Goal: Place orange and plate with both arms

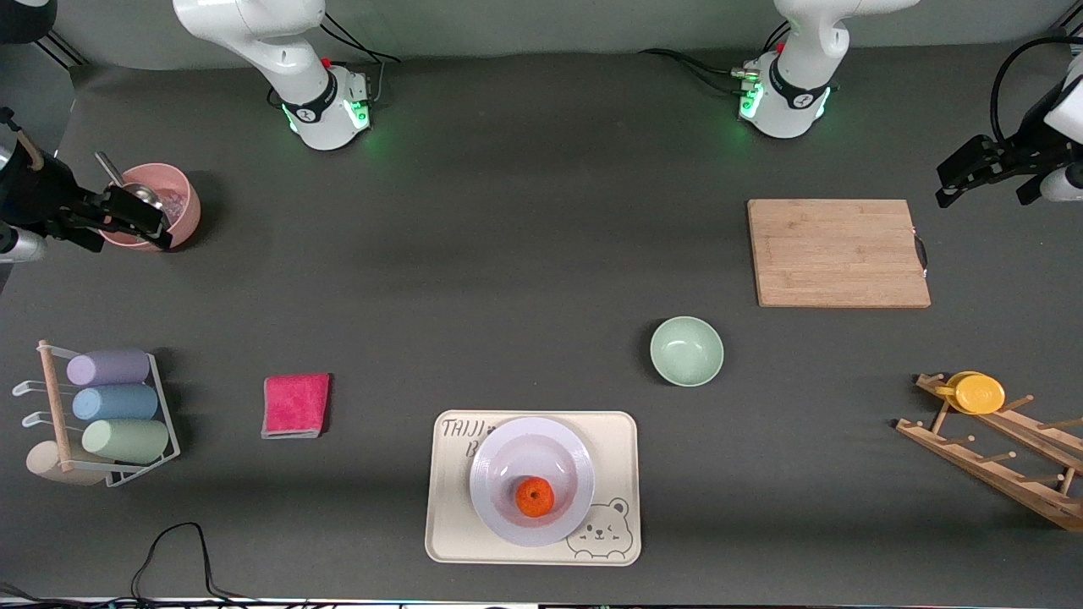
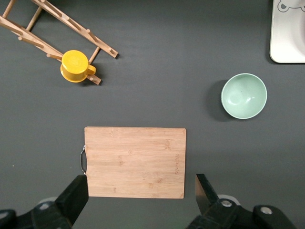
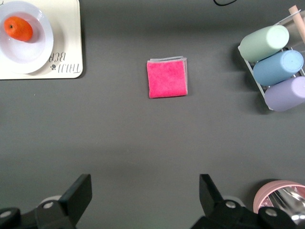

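The orange (image 1: pixel 535 496) lies in the well of the white plate (image 1: pixel 508 516), which rests on the cream bear tray (image 1: pixel 448 541) close to the front camera. Both also show in the right wrist view: the orange (image 3: pixel 19 28) and the plate (image 3: pixel 40 52). My left gripper (image 1: pixel 986 196) is open and empty, up in the air over the edge of the wooden cutting board (image 2: pixel 136 162); its own view shows the left gripper (image 2: pixel 141 183) well away from the plate. My right gripper (image 1: pixel 127 239) is open and empty, raised beside the pink bowl (image 1: pixel 173 199); in its own view the right gripper (image 3: pixel 145 183) is over bare table.
A mint-green bowl (image 1: pixel 686 351) sits between tray and cutting board (image 1: pixel 838 252). A pink cloth (image 1: pixel 295 405) lies beside the tray toward the right arm's end. A rack of pastel cups (image 1: pixel 110 414) and a wooden rack with a yellow cup (image 1: pixel 977 393) stand at the table's ends.
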### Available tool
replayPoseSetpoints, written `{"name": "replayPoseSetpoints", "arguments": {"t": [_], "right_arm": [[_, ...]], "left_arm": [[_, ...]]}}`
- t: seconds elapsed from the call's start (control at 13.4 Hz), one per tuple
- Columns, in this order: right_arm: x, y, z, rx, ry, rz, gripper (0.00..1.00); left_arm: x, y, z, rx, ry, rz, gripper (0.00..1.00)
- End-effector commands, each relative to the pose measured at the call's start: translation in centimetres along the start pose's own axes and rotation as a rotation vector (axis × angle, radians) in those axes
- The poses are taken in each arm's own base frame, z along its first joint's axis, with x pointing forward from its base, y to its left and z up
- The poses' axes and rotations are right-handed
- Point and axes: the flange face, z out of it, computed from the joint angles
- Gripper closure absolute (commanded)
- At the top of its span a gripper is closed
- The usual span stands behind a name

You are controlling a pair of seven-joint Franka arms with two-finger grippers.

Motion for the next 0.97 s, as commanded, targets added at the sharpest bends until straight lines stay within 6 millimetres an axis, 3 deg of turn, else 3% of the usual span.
{"name": "replayPoseSetpoints", "arguments": {"t": [0.0,0.3,0.52,0.89], "right_arm": [[0.8,0.0,-0.5,0.008,-0.008,0.013,0.0],[0.9,-0.2,-0.5,0.008,-0.006,0.008,0.0],[0.9,-0.5,-0.3,0.008,-0.01,0.002,0.0],[1.0,-0.5,0.0,0.007,-0.014,0.006,0.0]], "left_arm": [[1.1,0.9,-0.6,0.024,0.014,0.024,0.0],[2.0,2.0,-1.0,0.056,0.024,0.054,0.0],[1.8,0.4,-1.1,0.037,0.015,0.024,0.0],[1.5,0.0,-0.8,0.008,-0.017,0.009,0.0]]}}
